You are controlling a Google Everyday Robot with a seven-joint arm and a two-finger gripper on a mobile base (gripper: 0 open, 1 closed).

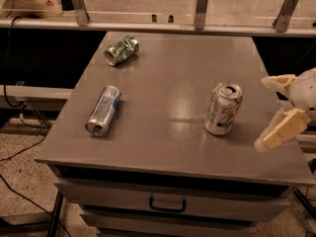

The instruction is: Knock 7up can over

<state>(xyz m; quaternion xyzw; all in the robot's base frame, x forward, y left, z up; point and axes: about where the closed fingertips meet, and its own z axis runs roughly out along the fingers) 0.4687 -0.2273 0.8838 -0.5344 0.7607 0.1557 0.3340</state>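
Widely spread and empty, the jaws of the gripper [262, 113] hover at the right edge of the table [163, 147], fingers pointing left toward the upright 7up can [223, 108] nearby, untouched; the arm [306, 95] enters from the right.
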